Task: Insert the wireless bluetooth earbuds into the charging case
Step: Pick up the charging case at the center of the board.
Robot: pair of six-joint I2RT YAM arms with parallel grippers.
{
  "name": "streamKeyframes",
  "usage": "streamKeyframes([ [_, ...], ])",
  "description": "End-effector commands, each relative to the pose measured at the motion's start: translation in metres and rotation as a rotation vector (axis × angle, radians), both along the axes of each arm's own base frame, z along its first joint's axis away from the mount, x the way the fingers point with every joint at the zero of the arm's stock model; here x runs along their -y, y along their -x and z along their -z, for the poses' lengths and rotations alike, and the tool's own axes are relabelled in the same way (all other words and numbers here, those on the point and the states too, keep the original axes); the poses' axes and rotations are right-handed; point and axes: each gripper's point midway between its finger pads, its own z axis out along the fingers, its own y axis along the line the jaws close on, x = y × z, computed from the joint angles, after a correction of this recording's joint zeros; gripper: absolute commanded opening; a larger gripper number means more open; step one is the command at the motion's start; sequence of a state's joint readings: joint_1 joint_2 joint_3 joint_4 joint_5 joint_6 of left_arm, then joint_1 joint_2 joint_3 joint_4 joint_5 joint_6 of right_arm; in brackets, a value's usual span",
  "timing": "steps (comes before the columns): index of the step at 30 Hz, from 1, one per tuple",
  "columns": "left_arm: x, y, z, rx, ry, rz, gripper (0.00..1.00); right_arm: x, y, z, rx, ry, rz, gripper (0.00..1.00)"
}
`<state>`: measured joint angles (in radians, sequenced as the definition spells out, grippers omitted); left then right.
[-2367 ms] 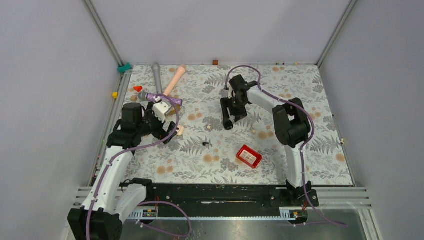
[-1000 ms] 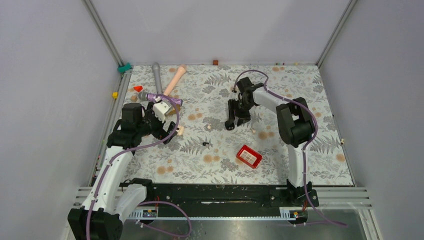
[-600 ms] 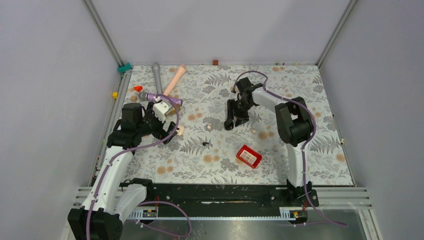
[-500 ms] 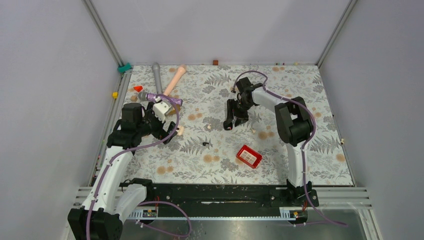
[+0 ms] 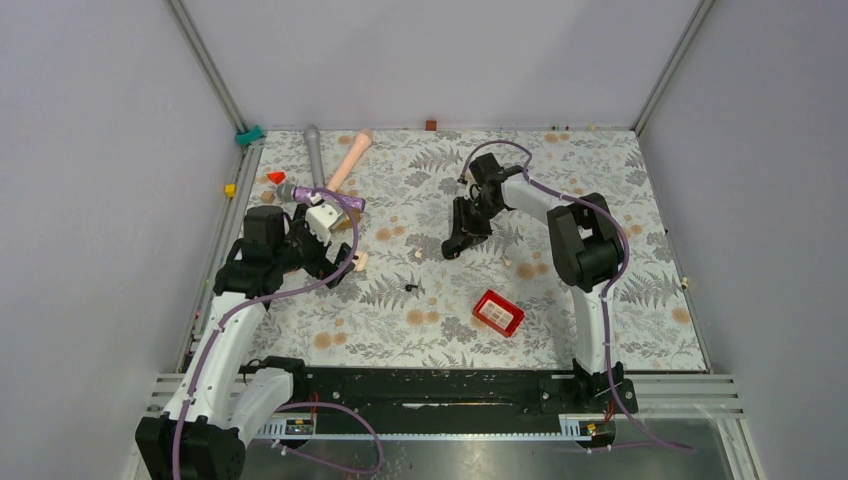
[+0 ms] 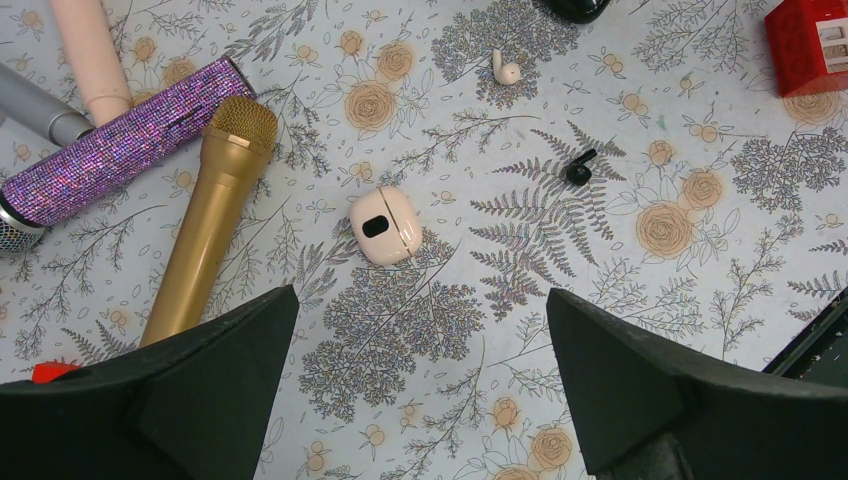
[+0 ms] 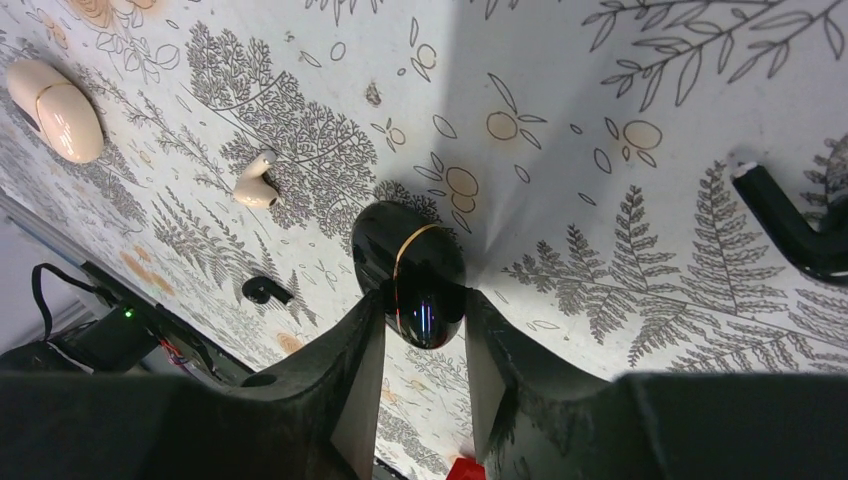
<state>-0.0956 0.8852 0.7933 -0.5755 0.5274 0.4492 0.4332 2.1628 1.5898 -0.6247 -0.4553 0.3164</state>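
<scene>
We are logging: right claw [image 7: 420, 312] gripping glossy black oval charging case [image 7: 408, 258], pads [image 7: 362, 345] touching both its sides, on floral worktop [image 5: 600, 180]; left claw [image 6: 420, 300] hanging wide open above cream rounded case [image 6: 385, 225]; tiny cream earbud [image 6: 506, 70], tiny black earbud [image 6: 579, 170] lying loose, outside both cases.

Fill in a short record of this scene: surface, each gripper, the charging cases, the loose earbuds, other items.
Surface: floral-print table
Left gripper: open, above the cream charging case, holding nothing
Right gripper: shut on the black charging case
Loose earbuds: cream earbud and black earbud, both lying on the table, outside the cases
Other items: red box, gold microphone, purple microphone
</scene>
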Motion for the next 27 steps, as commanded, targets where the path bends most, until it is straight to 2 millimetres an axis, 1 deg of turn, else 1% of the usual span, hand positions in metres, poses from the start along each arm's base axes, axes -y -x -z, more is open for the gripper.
streamKeyframes([
  [1, 0.001, -0.005, -0.009, 0.053, 0.006, 0.016, 0.98, -0.009, -0.003, 0.003, 0.024, -0.022, -0.024, 0.28],
  [7, 0.004, -0.004, -0.008, 0.046, 0.017, 0.030, 0.99, -0.017, -0.006, -0.016, 0.083, -0.095, -0.048, 0.23],
  [13, 0.013, -0.010, -0.005, -0.005, 0.051, 0.062, 0.99, -0.016, -0.004, -0.028, 0.131, -0.111, -0.076, 0.23],
  [17, 0.023, -0.022, -0.004, -0.058, 0.084, 0.085, 0.99, -0.015, -0.003, -0.041, 0.175, -0.123, -0.098, 0.23],
  [20, 0.032, -0.039, -0.006, -0.089, 0.133, 0.088, 0.99, -0.013, -0.002, -0.047, 0.197, -0.127, -0.108, 0.23],
  [22, 0.041, -0.048, -0.008, -0.121, 0.181, 0.101, 0.99, -0.013, -0.001, -0.047, 0.201, -0.125, -0.111, 0.23],
  [23, 0.046, -0.054, -0.006, -0.147, 0.202, 0.102, 0.98, -0.012, -0.001, -0.046, 0.201, -0.124, -0.112, 0.23],
  [27, 0.063, -0.072, -0.008, -0.205, 0.276, 0.104, 0.98, -0.012, 0.000, -0.042, 0.193, -0.120, -0.113, 0.23],
])
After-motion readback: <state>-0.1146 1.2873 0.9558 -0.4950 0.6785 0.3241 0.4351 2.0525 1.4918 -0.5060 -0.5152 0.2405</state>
